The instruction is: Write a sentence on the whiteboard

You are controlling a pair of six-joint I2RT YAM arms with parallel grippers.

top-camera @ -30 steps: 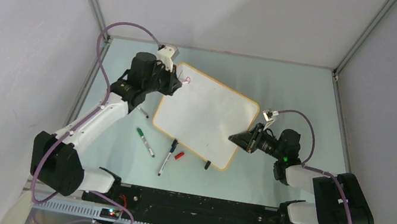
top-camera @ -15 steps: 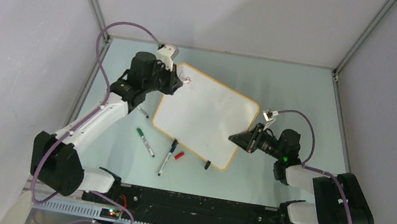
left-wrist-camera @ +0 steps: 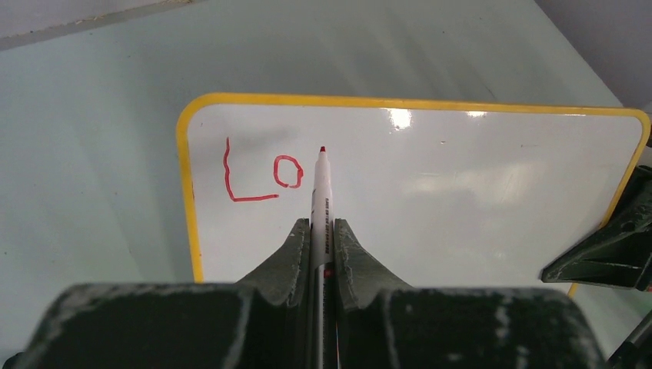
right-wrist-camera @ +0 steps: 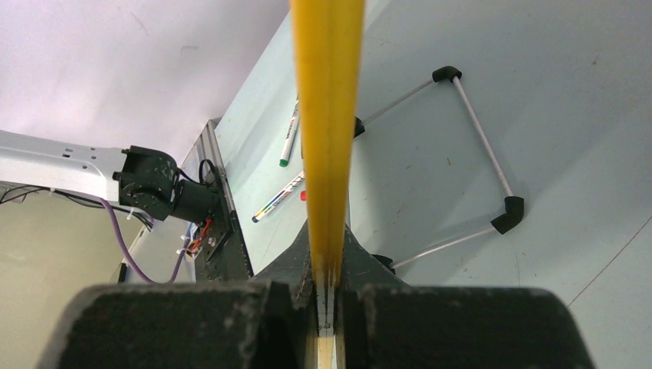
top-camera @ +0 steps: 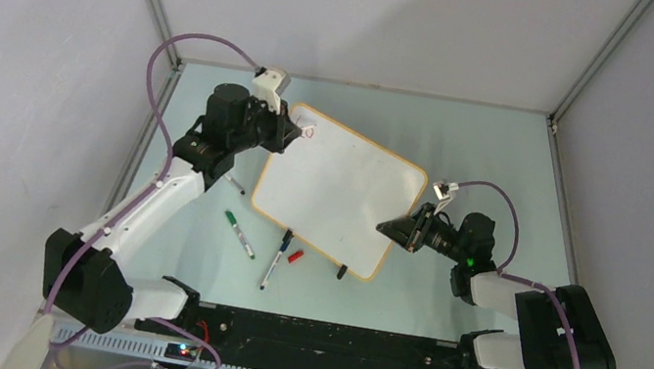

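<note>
The whiteboard point(top-camera: 342, 192) is held tilted above the table, white with an orange-tan frame. The sentence point(left-wrist-camera: 261, 173) reads only "Lo" in red, near the board's corner; from above it shows as a small red mark point(top-camera: 309, 130). My left gripper point(left-wrist-camera: 317, 227) is shut on a red marker point(left-wrist-camera: 321, 192). The marker's tip points at the board just right of the "o". From above, the left gripper point(top-camera: 290, 131) sits at the board's far left corner. My right gripper point(top-camera: 393, 227) is shut on the whiteboard's edge point(right-wrist-camera: 327, 115) at its right side.
A green marker point(top-camera: 239, 234), a dark marker point(top-camera: 276, 259) and a red cap point(top-camera: 296, 257) lie in front of the board. A black clip foot point(top-camera: 342, 271) sits at its near edge. A wire stand with black corners point(right-wrist-camera: 477, 131) lies under the board.
My left arm has risen slightly with the marker. The right gripper and the board have stayed put.
</note>
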